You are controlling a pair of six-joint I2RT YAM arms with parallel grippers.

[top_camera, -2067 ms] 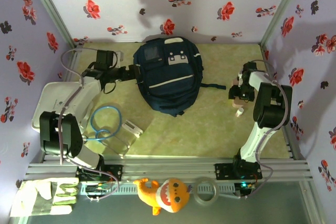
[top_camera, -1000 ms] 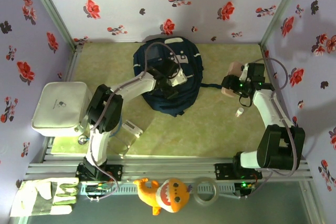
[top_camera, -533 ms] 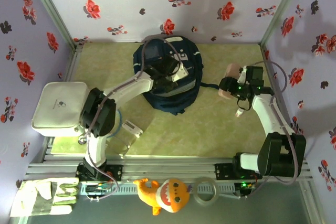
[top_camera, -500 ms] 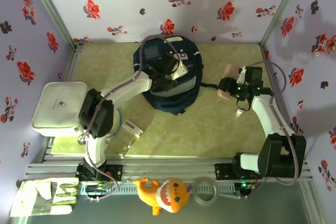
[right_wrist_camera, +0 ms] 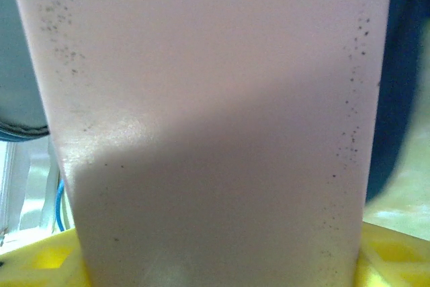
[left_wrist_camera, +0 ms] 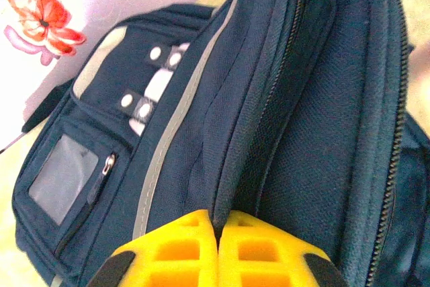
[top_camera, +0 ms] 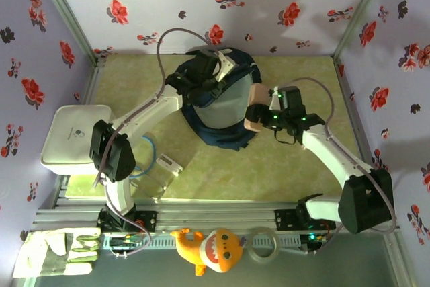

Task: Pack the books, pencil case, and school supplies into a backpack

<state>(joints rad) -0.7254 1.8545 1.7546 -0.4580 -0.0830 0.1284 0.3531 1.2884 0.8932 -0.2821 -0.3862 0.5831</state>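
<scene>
Markings first: the white tray (top_camera: pixel 67 136) at the left edge of the table (top_camera: pixel 282 173) carries a small dark logo, too small to read; the backpack (top_camera: pixel 232 138) lies at the middle of the far half of the table, near the flowered back wall; in the left wrist view its front shows two white-grey patches (left_wrist_camera: pixel 144 99) set with snap studs, a clear window pocket (left_wrist_camera: pixel 60 183) with a metal zip pull beside it, and a pale grey trim line running along the panel.

Left claw (left_wrist_camera: pixel 216 233): its yellow fingers (left_wrist_camera: pixel 175 250) are pressed together with no gap, pinching a fold of the navy fabric beside the zip at the bag's upper end; from above, the mouth of the bag gapes and pale grey lining shows inside.

Right claw (top_camera: pixel 261 117): clamped on a pink object (right_wrist_camera: pixel 215 112), flat-faced and dotted with fine dark specks; yellow finger pads sit at both of its lower corners in the right wrist view; from above, the object hangs at the backpack's right rim, overlapping the navy edge; whether it touches the fabric I cannot tell.
</scene>
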